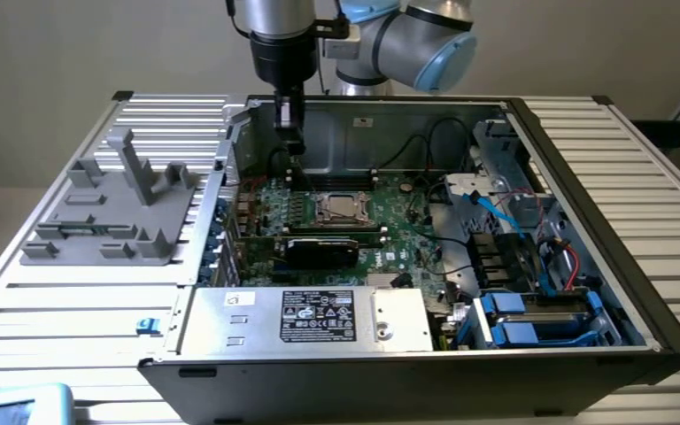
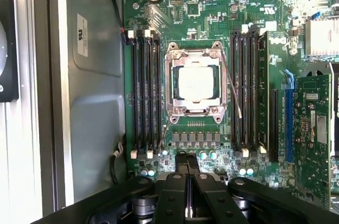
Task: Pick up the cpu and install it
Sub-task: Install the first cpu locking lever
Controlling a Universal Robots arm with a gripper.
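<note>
1. The tool (image 1: 297, 158) hangs fingers-down inside the open case (image 1: 375, 390), above the rear part of the board (image 1: 405, 235).
2. In the exterior view the tool is at 11 o'clock from the cpu (image 1: 343, 205), near it but clearly apart.
3. In the wrist view the tool (image 2: 186, 156) has its two fingers (image 2: 180, 164) pressed together tip to tip, with nothing between them.
4. The cpu (image 2: 197, 84) lies flat in the socket (image 2: 175, 108), silver top up, with the metal frame around all four edges.
5. A thin wire lever (image 2: 231, 83) runs along one side of the socket; I cannot tell whether it is latched.
6. Rows of dark memory slots (image 2: 145, 91) flank the socket on two opposite sides, just beside it.
7. In the exterior view a black card (image 1: 322, 251) lies at 6 o'clock from the cpu, close to the socket.
8. Further out at 6 o'clock, at the front of the case, sits the power supply (image 1: 305, 317) with its black label up.
9. Blue-tabbed drive bays (image 1: 517, 323) fill the case's corner at 4 o'clock from the cpu.
10. A grey fixture (image 1: 116, 208) stands on the slatted surface (image 1: 68, 310) at 9 o'clock from the case, well apart from the tool.
</note>
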